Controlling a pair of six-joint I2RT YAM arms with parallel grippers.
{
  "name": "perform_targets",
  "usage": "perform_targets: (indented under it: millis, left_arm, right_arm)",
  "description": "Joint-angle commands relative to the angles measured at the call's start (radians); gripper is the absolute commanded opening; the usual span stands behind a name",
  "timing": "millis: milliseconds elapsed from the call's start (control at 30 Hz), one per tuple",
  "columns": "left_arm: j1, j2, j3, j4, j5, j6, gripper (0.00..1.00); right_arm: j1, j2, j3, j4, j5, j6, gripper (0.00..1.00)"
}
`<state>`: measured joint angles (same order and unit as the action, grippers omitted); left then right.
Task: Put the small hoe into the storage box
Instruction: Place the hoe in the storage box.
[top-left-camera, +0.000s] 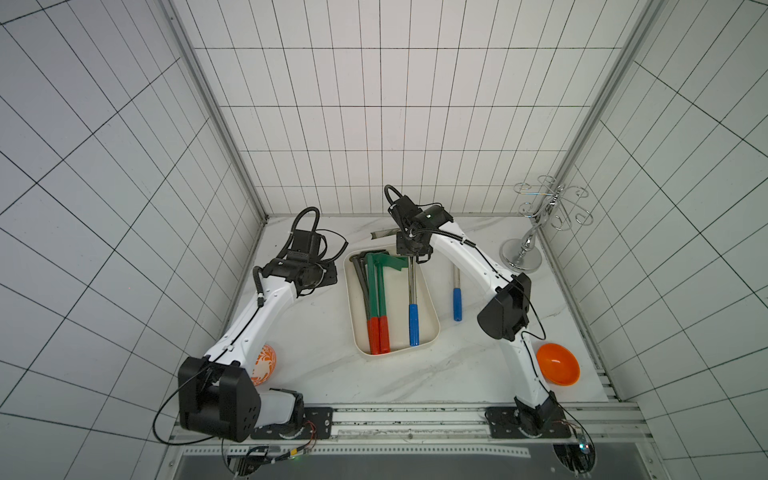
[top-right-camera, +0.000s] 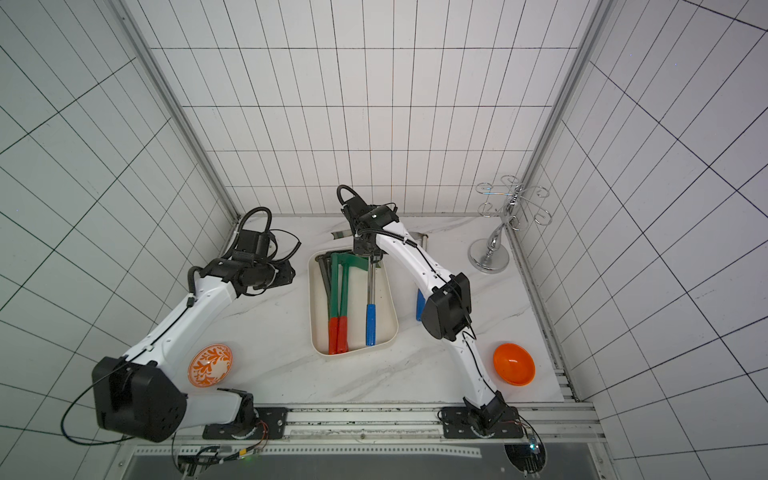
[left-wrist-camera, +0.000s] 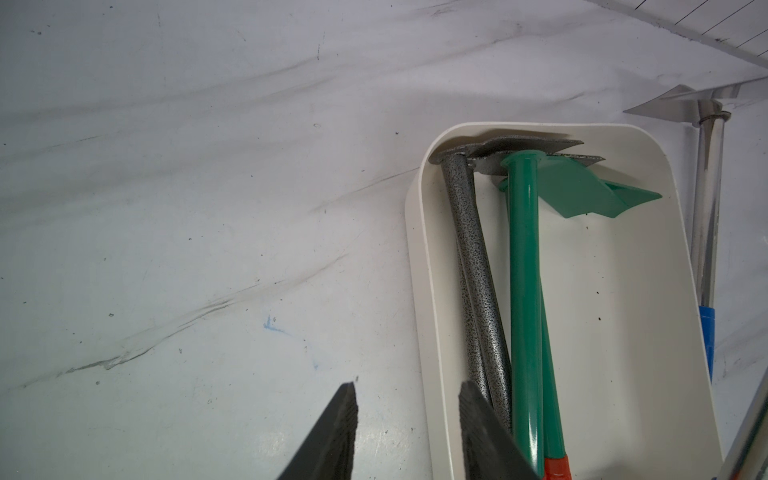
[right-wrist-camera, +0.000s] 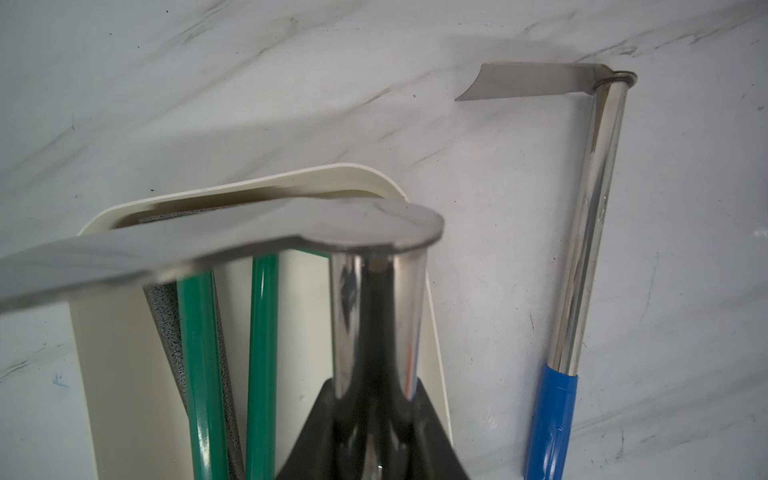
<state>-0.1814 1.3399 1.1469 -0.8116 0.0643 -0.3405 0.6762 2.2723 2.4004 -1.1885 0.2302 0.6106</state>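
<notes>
Small hoe (top-left-camera: 412, 299) pinched tight in right claw (top-left-camera: 409, 255), storage box (top-left-camera: 399, 351) right underneath; only drop left, another hoe (top-left-camera: 457, 299) waiting alongside.

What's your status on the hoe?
Right gripper shut on chrome hoe, over storage box. Left gripper open, empty. Second blue-handled hoe on table beside box, not obstructing.

The storage box (left-wrist-camera: 623, 332) is showing smooth cream plastic; the small hoe (right-wrist-camera: 378, 316) is gleaming as mirror-polished metal, the green hoes (left-wrist-camera: 524, 291) are shining with glossy paint, and the grey hoes (left-wrist-camera: 467, 232) are looking speckled, rough.
</notes>
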Motion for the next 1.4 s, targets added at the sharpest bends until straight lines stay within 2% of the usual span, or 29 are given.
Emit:
perform_targets:
  millis: [0,1367]
  left_arm:
    - [0.003,-0.019,0.011,0.006,-0.009,0.004,0.43]
    - [0.008,-0.008,-0.027,0.036,0.008,0.002,0.44]
  right_arm:
    - [-0.004,0.022,0.124,0.016,0.049,0.033,0.0]
    - [0.022,0.151,0.124,-0.051,0.124,0.089,0.0]
